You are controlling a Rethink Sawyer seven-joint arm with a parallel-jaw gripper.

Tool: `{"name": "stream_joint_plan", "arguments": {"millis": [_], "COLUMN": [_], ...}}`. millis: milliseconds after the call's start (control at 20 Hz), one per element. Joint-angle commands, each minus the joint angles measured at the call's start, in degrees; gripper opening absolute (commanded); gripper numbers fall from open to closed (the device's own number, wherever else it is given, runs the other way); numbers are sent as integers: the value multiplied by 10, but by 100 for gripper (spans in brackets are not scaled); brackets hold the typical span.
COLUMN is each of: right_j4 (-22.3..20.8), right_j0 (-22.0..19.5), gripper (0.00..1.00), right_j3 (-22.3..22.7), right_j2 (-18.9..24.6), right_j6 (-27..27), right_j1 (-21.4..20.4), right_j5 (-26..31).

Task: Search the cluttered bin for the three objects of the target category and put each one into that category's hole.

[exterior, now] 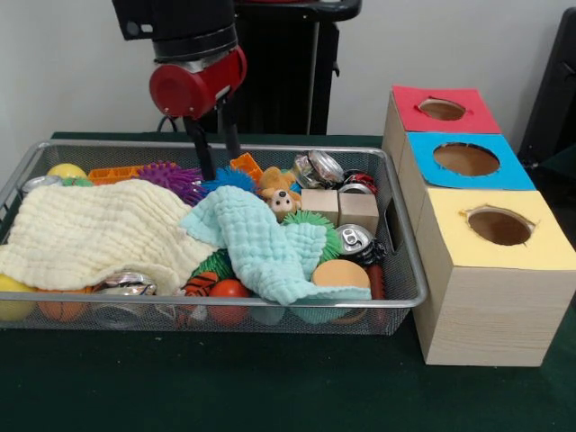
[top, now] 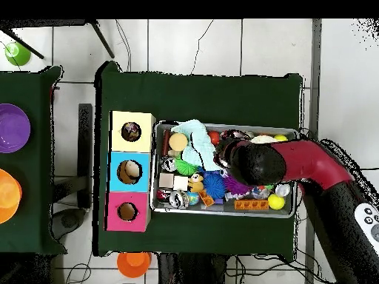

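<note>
The wire mesh bin [exterior: 225,309] is full of clutter. No patterned cloth bundle shows in it; a cream cloth [exterior: 99,229] and a mint cloth [exterior: 261,238] cover much of the contents. My gripper [exterior: 222,166] is open and empty. Its fingers hover above the middle of the bin. The yellow-topped hole [exterior: 499,226] is in the nearest wooden box to the right of the bin. In the overhead view something dark and mottled shows inside this hole [top: 131,132], and my arm [top: 296,166] covers the gripper.
Blue-topped [exterior: 465,159] and red-topped [exterior: 442,109] holes stand behind the yellow one. The bin also holds wooden cubes [exterior: 342,207], cans [exterior: 354,238], a toy dog [exterior: 281,200], balls and green spiky balls. Bowls [top: 13,127] stand on a side table in the overhead view.
</note>
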Motion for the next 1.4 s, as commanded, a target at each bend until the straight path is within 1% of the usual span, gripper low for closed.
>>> {"name": "stream_joint_plan", "arguments": {"millis": [50,300,400,550,950,1100,1300,1400], "right_j4": [-69,-90,-101,-118,-144,-165,-171,-167], "right_j0": [7,3,3,11,20,24,24,27], "gripper": [100,100,100,100,100,100,100,100], "right_j3": [-47,-53,-67,-101,-150,-166,-173,-170], "right_j2": [-55,-68,-75,-83,-97,-106,-111,-114], "right_j6": [-1,1,-3,-13,-29,-40,-44,-45], "right_j1": [-9,2,17,44,93,107,119,121], "right_j5": [-4,-10,-7,-2,4,1,4,16]}}
